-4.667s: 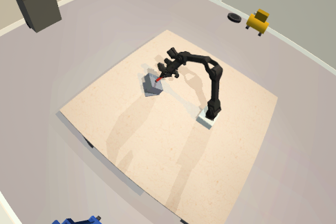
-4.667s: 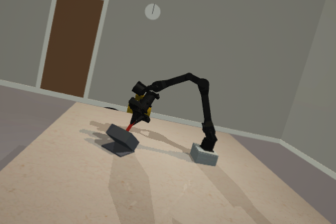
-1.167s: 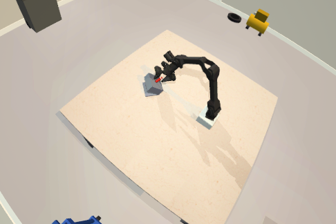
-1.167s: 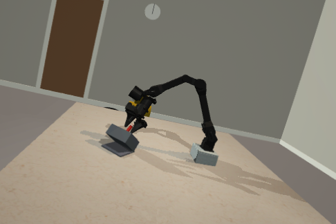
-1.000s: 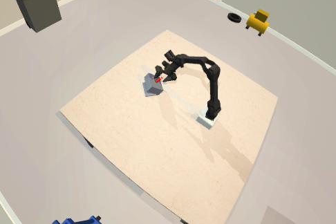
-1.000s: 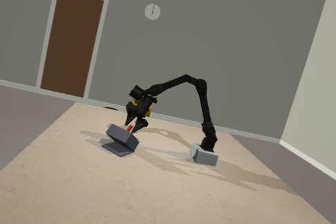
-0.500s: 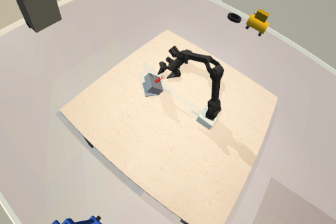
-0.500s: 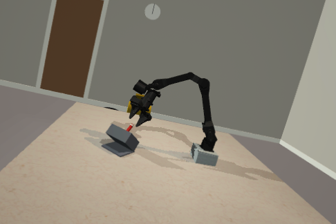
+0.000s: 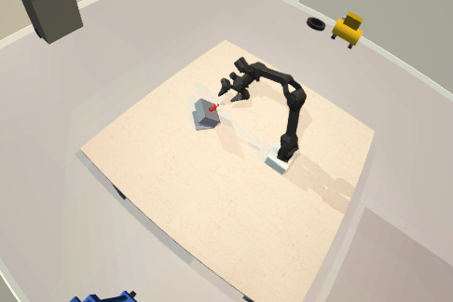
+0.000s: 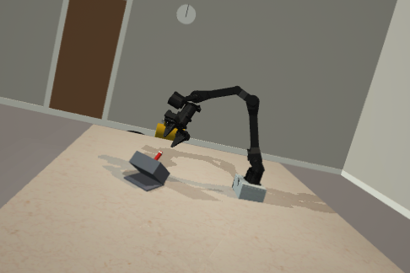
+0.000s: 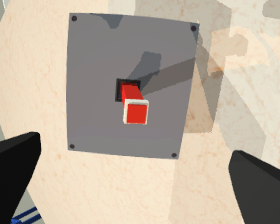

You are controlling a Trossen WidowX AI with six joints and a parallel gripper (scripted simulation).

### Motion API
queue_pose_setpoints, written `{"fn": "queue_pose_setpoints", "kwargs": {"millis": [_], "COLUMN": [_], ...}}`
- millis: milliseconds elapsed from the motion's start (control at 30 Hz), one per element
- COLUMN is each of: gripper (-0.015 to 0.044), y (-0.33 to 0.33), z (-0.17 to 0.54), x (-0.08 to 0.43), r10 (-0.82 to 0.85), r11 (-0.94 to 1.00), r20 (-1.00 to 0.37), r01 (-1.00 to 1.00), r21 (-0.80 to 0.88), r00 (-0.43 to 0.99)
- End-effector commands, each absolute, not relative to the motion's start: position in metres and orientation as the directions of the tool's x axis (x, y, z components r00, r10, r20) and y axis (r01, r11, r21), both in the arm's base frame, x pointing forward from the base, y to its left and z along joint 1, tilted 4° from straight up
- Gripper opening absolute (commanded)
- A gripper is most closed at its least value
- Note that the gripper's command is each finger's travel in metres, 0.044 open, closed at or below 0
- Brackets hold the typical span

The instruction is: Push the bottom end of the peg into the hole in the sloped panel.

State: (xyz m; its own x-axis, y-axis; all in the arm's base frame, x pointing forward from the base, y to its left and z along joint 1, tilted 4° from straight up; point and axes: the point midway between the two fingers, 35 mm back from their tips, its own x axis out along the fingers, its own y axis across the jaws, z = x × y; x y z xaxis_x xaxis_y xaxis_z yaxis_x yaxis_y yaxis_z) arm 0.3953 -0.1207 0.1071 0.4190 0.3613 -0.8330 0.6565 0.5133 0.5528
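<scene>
The sloped grey panel (image 9: 200,110) (image 10: 140,159) (image 11: 92,60) has a square, dark-rimmed hole (image 11: 118,92) in its face. A red square peg (image 9: 212,108) (image 10: 158,156) (image 11: 136,113) with a white-edged end stands in the hole and sticks out of the face. Its sides look roughly lined up with the hole; its bottom end is hidden inside. My gripper (image 9: 226,97) (image 10: 169,141) (image 11: 136,152) is wide open and empty. It is back from the panel, off the peg's outer end, with a gap between fingertips and peg.
The panel block sits on a flat base plate (image 10: 145,184) on the table (image 9: 186,181) (image 10: 202,235). The arm's pale base block (image 9: 277,163) (image 10: 251,194) is to the right of the panel in the top and exterior views. Shadows of the arm fall across the panel and the table.
</scene>
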Motion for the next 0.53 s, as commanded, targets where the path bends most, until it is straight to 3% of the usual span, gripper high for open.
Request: {"fn": "queue_pose_setpoints", "kwargs": {"millis": [0, 500], "gripper": [0.0440, 0.0440], "y": [-0.1230, -0.1262], "z": [0.1145, 0.1208], "x": [0.3925, 0.3886], "r10": [0.362, 0.362], "r11": [0.518, 0.518], "r20": [-0.830, -0.830], "r01": [0.649, 0.649], "r21": [0.558, 0.557], "r00": [0.424, 0.424]}}
